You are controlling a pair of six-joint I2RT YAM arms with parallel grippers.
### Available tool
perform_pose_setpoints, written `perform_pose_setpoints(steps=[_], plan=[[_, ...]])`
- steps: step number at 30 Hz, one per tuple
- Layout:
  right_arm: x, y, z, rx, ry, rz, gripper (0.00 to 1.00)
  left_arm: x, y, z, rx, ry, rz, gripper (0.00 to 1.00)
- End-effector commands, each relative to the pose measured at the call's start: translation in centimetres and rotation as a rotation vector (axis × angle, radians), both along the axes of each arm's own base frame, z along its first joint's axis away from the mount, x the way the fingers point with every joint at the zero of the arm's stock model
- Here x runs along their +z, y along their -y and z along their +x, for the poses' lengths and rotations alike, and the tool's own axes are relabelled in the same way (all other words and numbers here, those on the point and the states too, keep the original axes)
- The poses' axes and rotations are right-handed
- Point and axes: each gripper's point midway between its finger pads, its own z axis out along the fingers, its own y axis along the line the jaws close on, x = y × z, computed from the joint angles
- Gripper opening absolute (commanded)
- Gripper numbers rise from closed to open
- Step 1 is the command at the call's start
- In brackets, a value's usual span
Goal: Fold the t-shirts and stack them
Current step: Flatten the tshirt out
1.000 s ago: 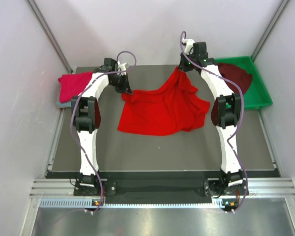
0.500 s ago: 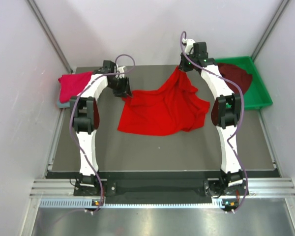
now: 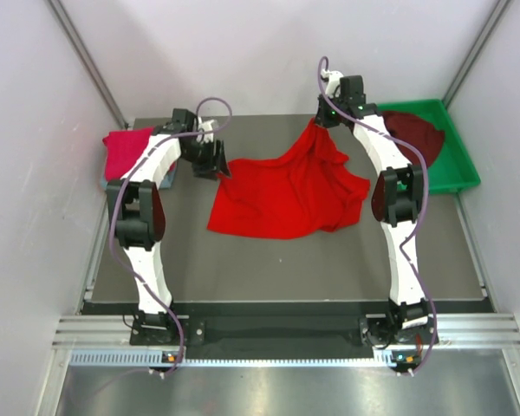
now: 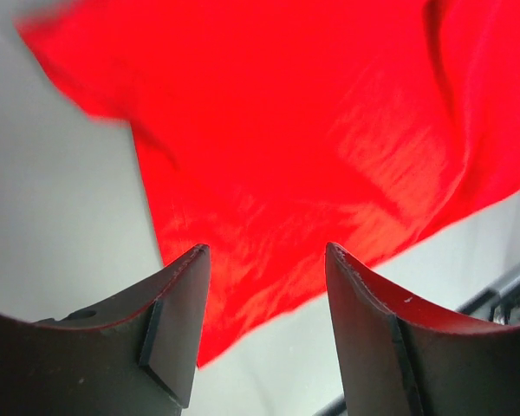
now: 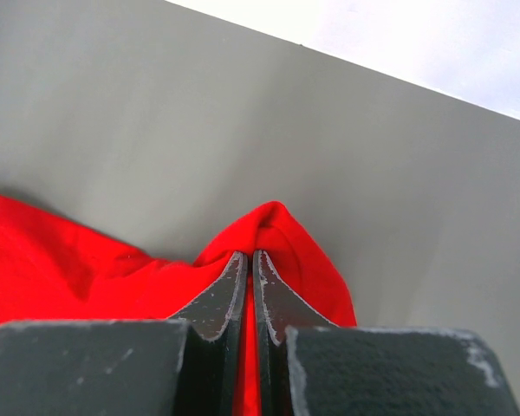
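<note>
Right hand [image 5: 250, 256] pinching red t-shirt [image 3: 286, 195], left hand [image 4: 266, 253] partly open

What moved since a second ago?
The left gripper and its arm swung a little to the left, toward the pink shirt. Its jaws are open by the red shirt, holding nothing. The right gripper stays shut on the red shirt's far edge. Both shirts and the tray kept their places.

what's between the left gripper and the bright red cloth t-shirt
Nothing visible. The left gripper is open, and the left wrist view shows a clear gap from its fingers to the bright red cloth t-shirt. The right gripper is shut on the shirt's far edge.
</note>
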Motion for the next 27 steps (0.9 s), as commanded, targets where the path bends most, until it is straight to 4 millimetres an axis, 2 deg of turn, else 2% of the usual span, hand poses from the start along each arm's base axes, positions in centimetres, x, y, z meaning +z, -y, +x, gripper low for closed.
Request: perform_pose_setpoints(steps=[1, 2, 6, 15, 27], plan=[[3.2, 0.0, 1.4, -0.010, 0.090, 0.032, 0.00, 0.0, -0.2, -3.2, -0.023, -0.078, -0.002, 0.61], [3.1, 0.2, 1.4, -0.010, 0.088, 0.029, 0.00, -1.1, -0.3, -4.3, -0.021, -0.120, 0.000, 0.61], [2.9, 0.0, 1.4, -0.008, 0.084, 0.034, 0.00, -2.4, 0.2, -5.8, -0.011, -0.180, -0.036, 0.61], [2.6, 0.1, 1.2, -0.006, 0.073, 0.030, 0.00, -3.9, 1.0, -3.8, 0.000, -0.183, -0.068, 0.60], [2.9, 0.6, 1.3, -0.019, 0.084, 0.016, 0.00, -6.0, 2.0, -2.9, -0.020, -0.218, -0.082, 0.59]])
